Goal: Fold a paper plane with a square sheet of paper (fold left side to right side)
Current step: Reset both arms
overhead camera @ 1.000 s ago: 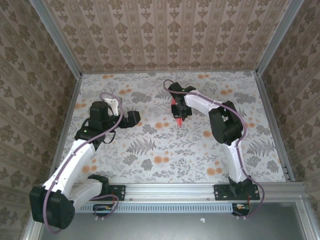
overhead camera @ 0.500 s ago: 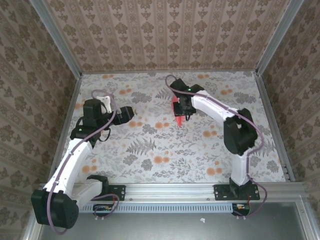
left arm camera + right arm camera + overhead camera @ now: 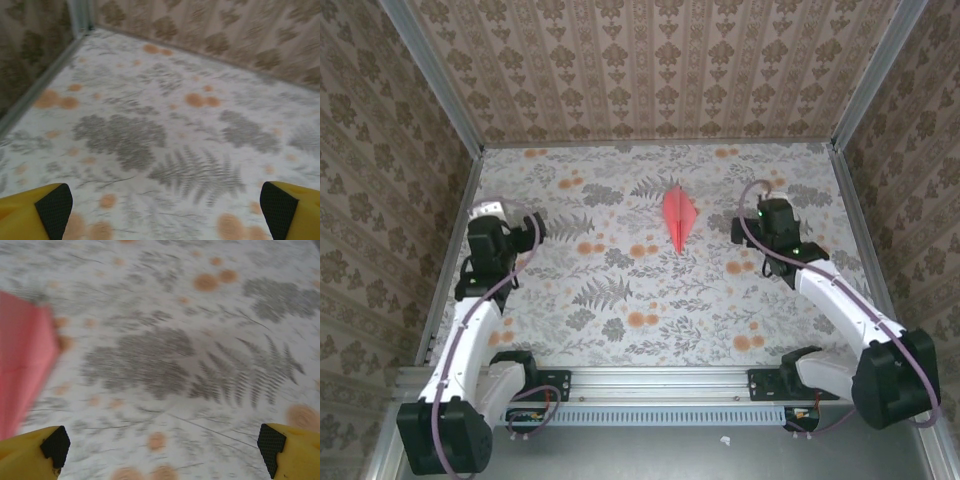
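the paper plane (image 3: 679, 216) lies flat on the desk (image 3: 620, 300), its long axis running far-to-near with the sharp tip toward the arm bases. it lies to the left of the right gripper (image 3: 741, 232), which is nearer to it than the left gripper (image 3: 532, 228). both grippers are spread wide and hold nothing.

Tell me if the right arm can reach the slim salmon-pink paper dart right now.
Probably yes. The salmon-pink paper dart lies flat on the floral table, apart from the open right gripper, with nothing between them.
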`<state>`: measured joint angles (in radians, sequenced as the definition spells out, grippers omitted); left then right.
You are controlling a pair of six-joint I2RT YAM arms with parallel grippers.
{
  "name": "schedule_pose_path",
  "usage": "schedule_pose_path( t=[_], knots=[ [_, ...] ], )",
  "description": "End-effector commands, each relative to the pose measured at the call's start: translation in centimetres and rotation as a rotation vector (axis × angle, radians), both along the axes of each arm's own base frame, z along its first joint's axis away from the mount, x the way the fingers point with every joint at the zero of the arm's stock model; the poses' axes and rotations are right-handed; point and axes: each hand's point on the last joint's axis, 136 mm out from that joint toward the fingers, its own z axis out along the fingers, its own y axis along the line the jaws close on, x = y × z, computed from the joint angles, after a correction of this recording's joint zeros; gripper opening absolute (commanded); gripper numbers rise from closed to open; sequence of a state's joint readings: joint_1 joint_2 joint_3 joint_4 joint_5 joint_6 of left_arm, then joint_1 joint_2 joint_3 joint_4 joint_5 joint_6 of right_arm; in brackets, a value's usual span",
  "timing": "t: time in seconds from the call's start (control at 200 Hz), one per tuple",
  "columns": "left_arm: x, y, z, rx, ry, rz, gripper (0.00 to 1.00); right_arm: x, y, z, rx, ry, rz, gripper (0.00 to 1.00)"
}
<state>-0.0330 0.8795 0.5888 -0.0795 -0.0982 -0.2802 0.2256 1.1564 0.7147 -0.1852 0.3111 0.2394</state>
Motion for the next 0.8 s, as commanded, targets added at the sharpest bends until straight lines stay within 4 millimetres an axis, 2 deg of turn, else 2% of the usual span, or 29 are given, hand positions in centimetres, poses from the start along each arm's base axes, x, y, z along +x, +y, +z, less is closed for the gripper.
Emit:
schedule_pose_path(
  t=[0.0, 0.06, 0.16, 0.235, 0.275, 0.285, 0.31, 0.405, 0.495, 0.635, 0.695, 0.765, 0.795],
  knots=[
    [0.3, 4.0, -0.9, 0.189, -0.06, 0.146, 1.0, 2.0, -2.6, -0.4, -0.058, -0.159, -0.055, 1.0],
    [0.6, 4.6, -2.6, 0.212, -0.039, 0.144, 1.0, 2.4, -3.4, -1.7, -0.072, -0.159, -0.068, 1.0],
    [1.4, 4.5, -4.9, 0.219, -0.012, 0.089, 1.0, 3.5, -3.3, -3.2, -0.086, -0.196, -0.038, 1.0],
    [2.2, 4.1, -6.0, 0.216, -0.032, 0.038, 1.0, 4.6, -2.7, -2.8, -0.095, -0.248, 0.01, 1.0],
    [2.7, 3.7, -6.3, 0.213, -0.055, 0.013, 1.0, 5.1, -2.2, -2.1, -0.118, -0.286, 0.055, 1.0],
    [2.9, 3.6, -6.4, 0.214, -0.06, 0.004, 1.0, 5.3, -2.1, -2.9, -0.126, -0.271, 0.064, 1.0],
    [3.2, 3.1, -6.7, 0.219, -0.062, -0.026, 1.0, 5.5, -2.2, -2.7, -0.137, -0.297, 0.067, 1.0],
    [4.3, 2.3, -7.4, 0.237, -0.099, -0.087, 1.0, 6.1, -2.8, -4.1, -0.076, -0.302, 0.076, 1.0],
    [5.1, 1.1, -7.4, 0.216, -0.103, -0.165, 1.0, 5.4, -3.0, -4.4, -0.031, -0.327, 0.091, 1.0],
    [5.2, -0.6, -7.1, 0.184, -0.154, -0.255, 1.0, 5.5, -2.5, -5.1, -0.007, -0.325, 0.137, 1.0],
    [5.2, -1.1, -7.7, 0.184, -0.191, -0.269, 1.0, 5.6, -2.7, -5.3, 0.001, -0.316, 0.128, 1.0],
    [5.4, -1.9, -9.4, 0.208, -0.212, -0.29, 1.0, 5.6, -2.8, -5.3, 0.008, -0.317, 0.13, 1.0],
    [5.7, -2.0, -9.0, 0.227, -0.256, -0.289, 1.0, 5.6, -2.8, -5.2, 0.009, -0.32, 0.13, 1.0]
  ],
)
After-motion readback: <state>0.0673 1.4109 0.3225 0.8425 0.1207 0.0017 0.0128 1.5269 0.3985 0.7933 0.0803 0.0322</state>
